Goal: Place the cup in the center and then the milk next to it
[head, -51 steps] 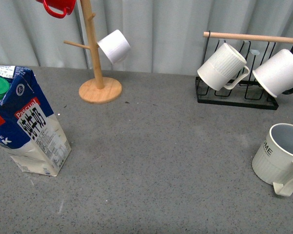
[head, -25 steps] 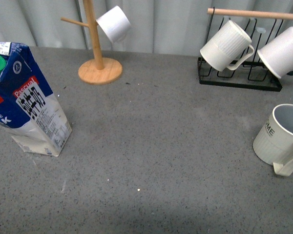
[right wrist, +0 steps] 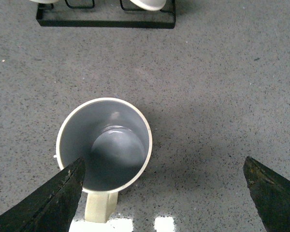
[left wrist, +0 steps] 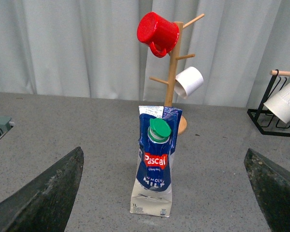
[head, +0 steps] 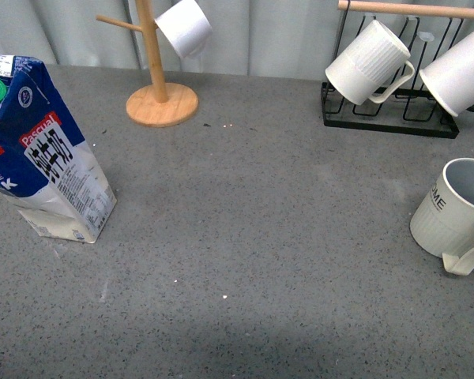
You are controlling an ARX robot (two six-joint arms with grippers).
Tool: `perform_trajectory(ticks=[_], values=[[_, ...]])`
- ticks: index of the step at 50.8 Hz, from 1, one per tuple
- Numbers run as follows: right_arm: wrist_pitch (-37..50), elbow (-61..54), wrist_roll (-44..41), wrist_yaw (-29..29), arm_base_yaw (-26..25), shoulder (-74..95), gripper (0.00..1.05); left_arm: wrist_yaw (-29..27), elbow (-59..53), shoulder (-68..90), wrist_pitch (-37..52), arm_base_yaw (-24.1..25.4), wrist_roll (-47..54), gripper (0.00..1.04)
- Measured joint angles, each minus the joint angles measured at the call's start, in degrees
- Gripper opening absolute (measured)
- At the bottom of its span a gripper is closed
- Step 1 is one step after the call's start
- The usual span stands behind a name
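Nearest, at the right edge of the desk (head: pixel 245 237): cup (head: pixel 450 217) upright, handle toward the camera, well off centre. Right end effector (right wrist: pixel 164 160) above it, fingers spread wide, gripping nothing, with one finger close to the rim and handle. Risks nudging or tipping the cup if lowered off line, with that finger landing on the rim instead of beside the wall. Risks a slipping, swinging hold if closed on the rim alone.

Across at the left edge: milk (head: pixel 51 158) upright, dented, tall on a small base. Left end effector (left wrist: pixel 163 152) released too, facing the milk from well back. Could topple it with a high push, or crush the soft sides with a hard squeeze.

Farther back: mug tree (head: pixel 154 71) and rack (head: pixel 391 118), the rack perhaps near enough to catch a wide swing on the lift.

Cut off in the front view: the milk's left side and cap, the cup's right wall, the rack's top. No arm visible there. Lettering on the cup only partly legible. Handle end lost in glare in the right wrist view.
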Motion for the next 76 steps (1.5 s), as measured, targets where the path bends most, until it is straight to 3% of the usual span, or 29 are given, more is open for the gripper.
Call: perform_trajectory(ticks=[32, 43, 60, 76], values=[[-4.0, 12.4, 5.8, 0.6, 0.4, 20.0, 0.95, 0.0, 0.0, 0.0, 0.0, 0.0, 0.0, 0.98], [-4.5, 14.9, 8.5, 0.9, 2.1, 22.0, 0.66, 0.0, 0.0, 0.0, 0.0, 0.0, 0.0, 0.98], [-7.3, 16.3, 11.2, 1.7, 3.6, 22.5, 0.04, 0.0, 0.0, 0.0, 0.0, 0.0, 0.0, 0.98], [-11.8, 17.6, 13.6, -1.4, 5.1, 19.5, 0.01, 0.0, 0.0, 0.0, 0.0, 0.0, 0.0, 0.98]])
